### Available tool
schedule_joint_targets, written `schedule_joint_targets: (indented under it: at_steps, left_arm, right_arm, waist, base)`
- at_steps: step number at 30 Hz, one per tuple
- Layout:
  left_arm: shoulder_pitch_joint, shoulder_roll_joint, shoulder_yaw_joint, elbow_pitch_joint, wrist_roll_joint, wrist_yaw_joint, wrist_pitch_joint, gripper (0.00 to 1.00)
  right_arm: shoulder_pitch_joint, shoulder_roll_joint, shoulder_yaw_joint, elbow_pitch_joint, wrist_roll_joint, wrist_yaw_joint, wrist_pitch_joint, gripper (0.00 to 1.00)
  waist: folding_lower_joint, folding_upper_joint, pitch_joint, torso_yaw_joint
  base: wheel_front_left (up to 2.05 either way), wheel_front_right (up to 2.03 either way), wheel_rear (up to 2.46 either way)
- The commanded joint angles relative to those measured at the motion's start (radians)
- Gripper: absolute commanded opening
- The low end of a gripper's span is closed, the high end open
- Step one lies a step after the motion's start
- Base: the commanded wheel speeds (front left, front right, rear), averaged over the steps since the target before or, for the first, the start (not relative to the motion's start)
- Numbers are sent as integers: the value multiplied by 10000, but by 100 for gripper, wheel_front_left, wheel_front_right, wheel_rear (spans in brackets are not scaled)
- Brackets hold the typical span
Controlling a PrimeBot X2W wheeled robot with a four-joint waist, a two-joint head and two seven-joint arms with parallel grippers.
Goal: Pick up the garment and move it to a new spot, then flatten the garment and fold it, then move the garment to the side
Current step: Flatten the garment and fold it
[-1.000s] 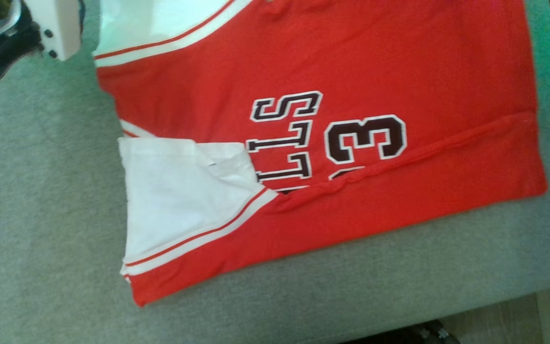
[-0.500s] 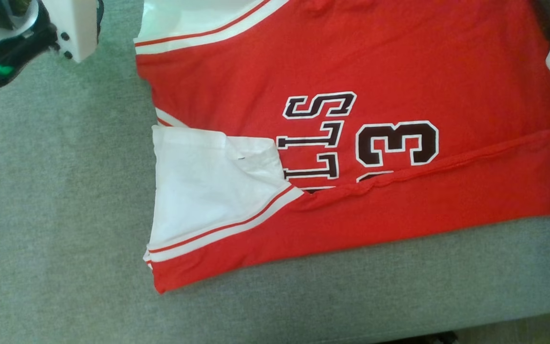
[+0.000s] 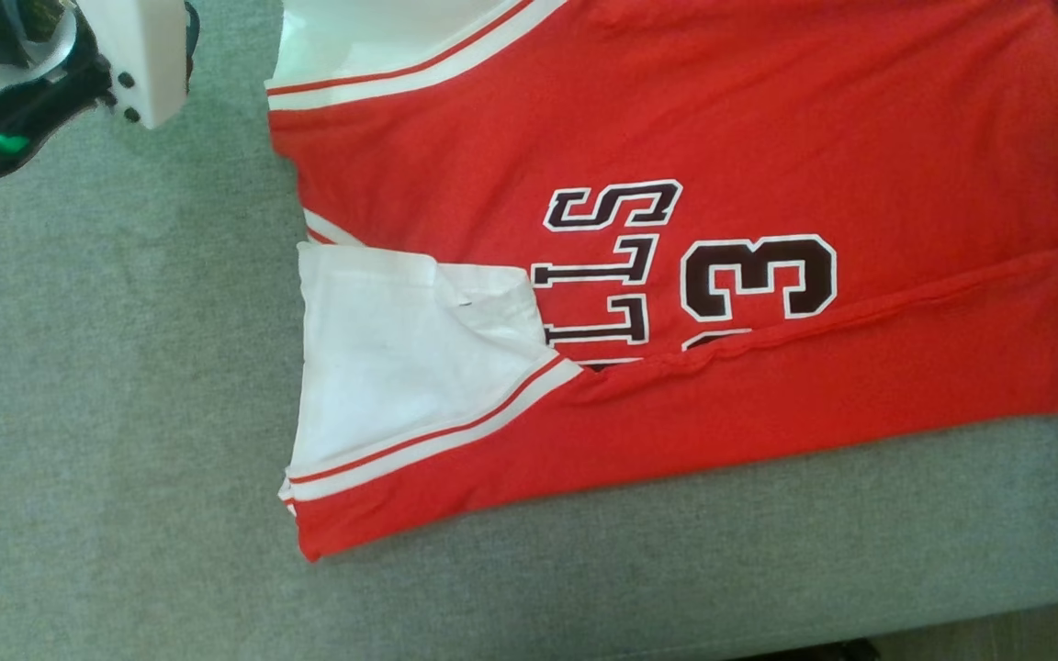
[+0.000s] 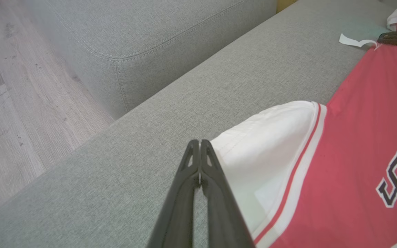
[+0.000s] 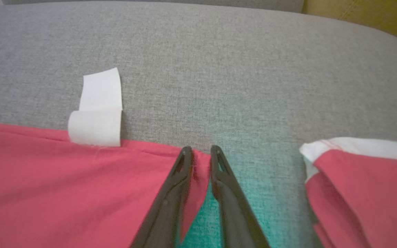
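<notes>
Red garment (image 3: 768, 128), folded over, half hides its lettering (image 3: 602, 275).

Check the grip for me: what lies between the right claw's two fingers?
A red jersey corner, grey cushion beneath, in the right wrist view; the right claw isn't clamped yet.
</notes>
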Motion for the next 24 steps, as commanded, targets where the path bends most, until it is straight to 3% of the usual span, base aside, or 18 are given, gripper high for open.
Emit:
schedule_joint_targets:
  at_steps: [1, 2, 3, 9, 16, 19, 24]
  left_arm:
    - [-563, 373, 399, -42, -82, 15, -85, 0]
    - [-570, 368, 382, -30, -91, 15, -94, 0]
    - [-579, 364, 367, -18, -94, 15, -108, 0]
    - [-766, 369, 302, -34, 395, 15, -708, 0]
    - [-1206, 197, 279, 497, 1299, 15, -2662, 0]
    - [-1215, 23, 277, 761, 1210, 15, -3303, 0]
    - [-580, -107, 260, 484, 945, 15, -3518, 0]
  right_arm:
    - [1, -354, 95, -48, 94, -9, -36, 20]
    - [-9, -362, 143, -40, 140, -9, -45, 1]
    - [-13, -361, 181, -37, 171, -9, -48, 0]
    - [-301, -452, 202, -13, 258, -9, -736, 0]
    - [-817, -289, -312, 393, 215, -9, -2179, 0]
    - [-796, -281, -476, 537, 313, -9, -2478, 0]
    - [-230, -326, -537, 647, 579, -9, -2595, 0]
  waist:
    - [0, 0, -1, 5]
    - [0, 0, -4, 7]
    - [0, 0, -8, 10]
    - [0, 0, -50, 70]
    - [0, 0, -303, 246]
    - [0, 0, -510, 387]
    - [0, 0, -882, 625]
  base:
    - [0, 0, 0]
    - [0, 0, 0]
    - [0, 0, 0]
    - [0, 0, 0]
    - [0, 0, 0]
    - [0, 0, 0]
    - [0, 0, 0]
